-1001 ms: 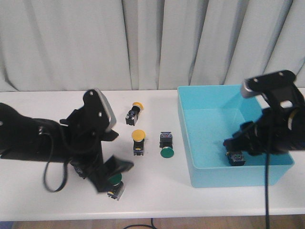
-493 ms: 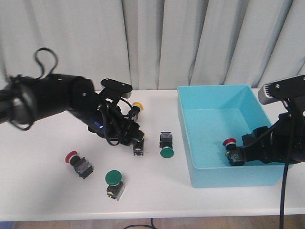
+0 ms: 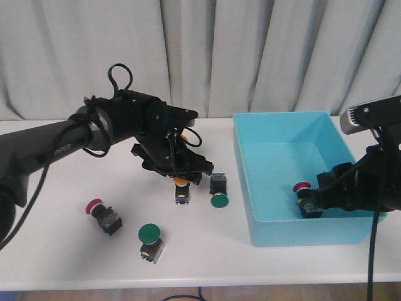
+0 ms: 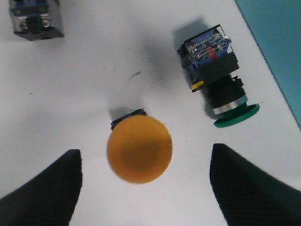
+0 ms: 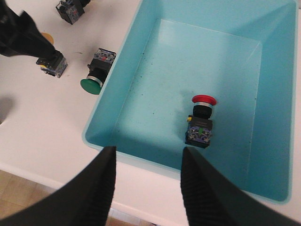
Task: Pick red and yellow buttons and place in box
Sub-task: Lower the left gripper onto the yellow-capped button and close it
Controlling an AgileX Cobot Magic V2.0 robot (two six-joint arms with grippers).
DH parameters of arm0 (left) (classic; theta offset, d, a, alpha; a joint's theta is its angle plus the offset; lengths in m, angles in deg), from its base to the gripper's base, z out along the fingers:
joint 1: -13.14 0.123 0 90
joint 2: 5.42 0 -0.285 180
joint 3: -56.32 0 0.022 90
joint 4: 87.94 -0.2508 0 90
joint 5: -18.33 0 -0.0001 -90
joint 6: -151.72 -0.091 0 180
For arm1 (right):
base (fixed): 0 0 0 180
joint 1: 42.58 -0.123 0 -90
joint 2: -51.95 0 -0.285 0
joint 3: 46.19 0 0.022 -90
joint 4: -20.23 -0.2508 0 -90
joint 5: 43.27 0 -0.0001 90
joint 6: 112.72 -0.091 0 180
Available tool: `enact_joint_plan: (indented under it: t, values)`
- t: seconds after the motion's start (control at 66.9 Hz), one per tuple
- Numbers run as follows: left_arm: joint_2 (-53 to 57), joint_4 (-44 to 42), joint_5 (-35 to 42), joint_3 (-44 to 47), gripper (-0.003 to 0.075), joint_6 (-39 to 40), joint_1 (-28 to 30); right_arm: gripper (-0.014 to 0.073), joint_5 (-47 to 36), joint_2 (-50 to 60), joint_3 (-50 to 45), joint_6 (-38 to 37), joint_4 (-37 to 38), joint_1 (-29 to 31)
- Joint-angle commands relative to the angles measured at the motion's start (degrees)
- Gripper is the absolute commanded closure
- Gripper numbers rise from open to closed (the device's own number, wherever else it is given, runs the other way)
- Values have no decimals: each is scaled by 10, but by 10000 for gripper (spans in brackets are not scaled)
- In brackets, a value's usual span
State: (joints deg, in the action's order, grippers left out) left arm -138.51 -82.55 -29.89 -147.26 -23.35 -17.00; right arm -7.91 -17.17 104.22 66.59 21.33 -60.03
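I can't read any text here: the faint lettering on my left arm (image 3: 56, 150) is too blurred, and the buttons and box carry nothing legible.

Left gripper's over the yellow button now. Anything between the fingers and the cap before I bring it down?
Nothing visible. The left gripper is open, and the yellow button sits clear between its fingers. The nearest neighbour, a green button, lies off to one side.
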Motion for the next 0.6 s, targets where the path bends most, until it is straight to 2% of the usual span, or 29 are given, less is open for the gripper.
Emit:
enact_joint_plan:
  t: [0.0,0.149,0.269,0.583]
  values:
    - [13,3,16,-32,187,32,-5,278,-37,9,15,2,6,0]
    - [-3,-10,32,-34,192,65,-6,278,-37,9,15,2,6,0]
    - [-4,-10,37,-34,231,68,-6,278,-40,9,15,2,6,0]
    - [-4,-10,38,-34,454,70,-6,278,-40,9,15,2,6,0]
